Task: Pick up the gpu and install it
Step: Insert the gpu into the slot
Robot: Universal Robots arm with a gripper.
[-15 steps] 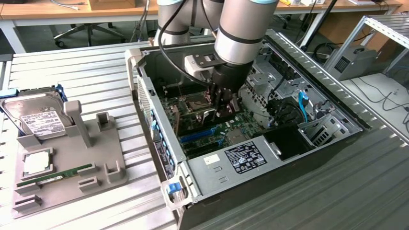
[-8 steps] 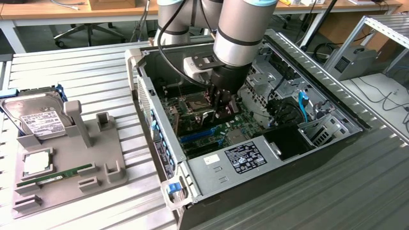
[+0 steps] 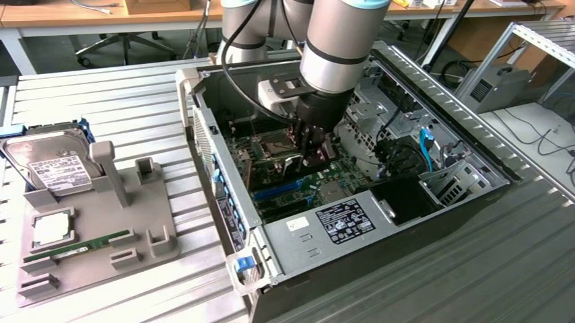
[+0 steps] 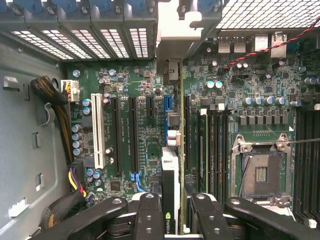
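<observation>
Exterior view: arm reaches down into the open computer case (image 3: 467, 158), which lies on its side on the slatted metal table (image 3: 117, 94). The gripper (image 3: 313, 149) is low inside the case, just above the motherboard (image 3: 306, 185), near the middle of the board. Wrist view: the two fingers (image 4: 150, 215) are drawn in narrow and clamp the gpu (image 4: 171, 165) between them. The card is held edge-on to the camera and upright to the board, and its silver end bracket (image 4: 172, 35) points toward the vented rear slot covers (image 4: 105, 42). The card runs along the row of expansion slots, just beside a long blue slot (image 4: 167, 112) and between the long black slots (image 4: 134, 135) and the CPU socket (image 4: 260, 172). Cannot tell whether its lower edge touches a slot. The white slot (image 4: 97, 131) sits well apart from it. On the exterior view's left stands a gray holder tray (image 3: 134, 222) carrying the hard drive (image 3: 54, 165), a square CPU (image 3: 52, 229) and a green RAM stick (image 3: 77, 247).
</observation>
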